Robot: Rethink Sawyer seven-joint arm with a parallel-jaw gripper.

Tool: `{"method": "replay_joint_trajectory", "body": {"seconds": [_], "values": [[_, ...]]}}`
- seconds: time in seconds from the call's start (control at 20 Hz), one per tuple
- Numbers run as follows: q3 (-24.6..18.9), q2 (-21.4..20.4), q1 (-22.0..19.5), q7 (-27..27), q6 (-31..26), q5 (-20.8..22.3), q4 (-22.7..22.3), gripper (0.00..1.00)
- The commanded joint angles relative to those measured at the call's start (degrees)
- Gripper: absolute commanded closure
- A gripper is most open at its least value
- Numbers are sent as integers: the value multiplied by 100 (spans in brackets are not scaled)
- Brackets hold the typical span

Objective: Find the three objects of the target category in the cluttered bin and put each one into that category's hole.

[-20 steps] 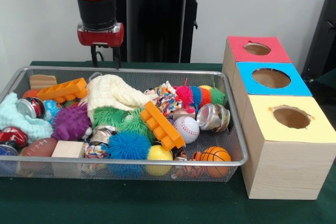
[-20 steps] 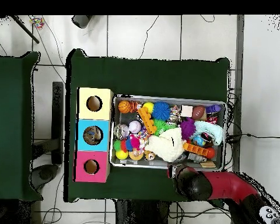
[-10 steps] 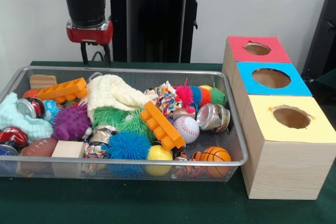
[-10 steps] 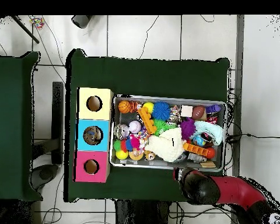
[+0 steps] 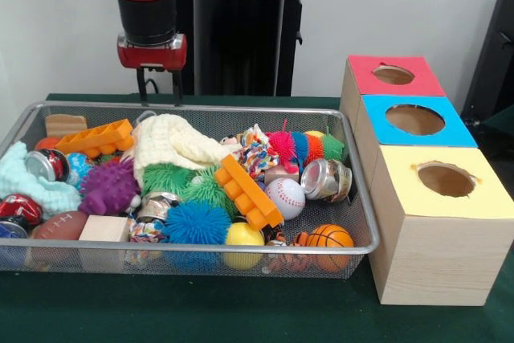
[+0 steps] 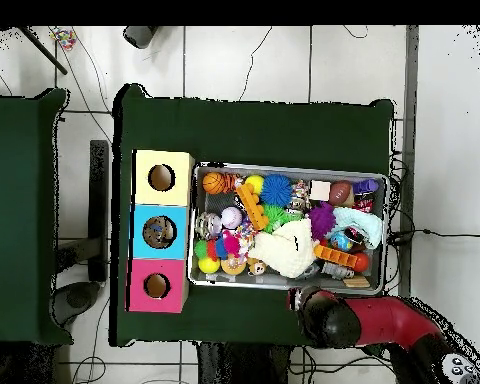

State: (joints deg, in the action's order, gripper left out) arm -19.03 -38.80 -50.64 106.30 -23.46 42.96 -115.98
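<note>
A wire bin [image 5: 353, 198] full of toys sits on a green tabletop [image 5: 201, 311]. To its right in the front view stand three wooden boxes in a row, each with a round hole on top: a yellow box [image 5: 450, 190] nearest the camera, a blue box [image 5: 418, 122] in the middle, and a red box [image 5: 393, 76] farthest away.

A red and black arm comes down from above, and its gripper [image 5: 159, 86] hangs over the bin's far edge, near the left end. Its two thin black fingers [image 5: 142, 83] stand a little apart, pointing down, with nothing between them.

Inside the bin, a cream cloth [image 5: 173, 142] lies below and just right of the gripper. An orange brick [image 5: 95, 136] rests at the far left beside a wooden block [image 5: 66, 124]. A purple spiky ball [image 5: 108, 186], a blue spiky ball [image 5: 197, 222] and a green spiky ball [image 5: 165, 178] crowd the middle. A second orange brick [image 5: 247, 190] lies tilted beside a baseball [image 5: 286, 197]. A basketball [image 5: 329, 238] and a yellow ball [image 5: 244, 237] sit against the near wall, and a football [image 5: 60, 225] lies at the near left. A crushed can [image 5: 325, 179] lies near the right end.
</note>
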Motion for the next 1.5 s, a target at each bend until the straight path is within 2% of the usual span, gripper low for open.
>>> {"method": "replay_joint_trajectory", "body": {"seconds": [0.05,0.15,0.5,1.3,1.5], "values": [[-110,-321,344,75,-349,-152,109,0],[-117,-271,392,94,-339,-192,145,0],[-180,333,342,-98,-188,-74,540,0],[-728,365,-352,-980,-703,-117,616,0],[-823,494,-492,-1171,-829,-30,773,0]]}}
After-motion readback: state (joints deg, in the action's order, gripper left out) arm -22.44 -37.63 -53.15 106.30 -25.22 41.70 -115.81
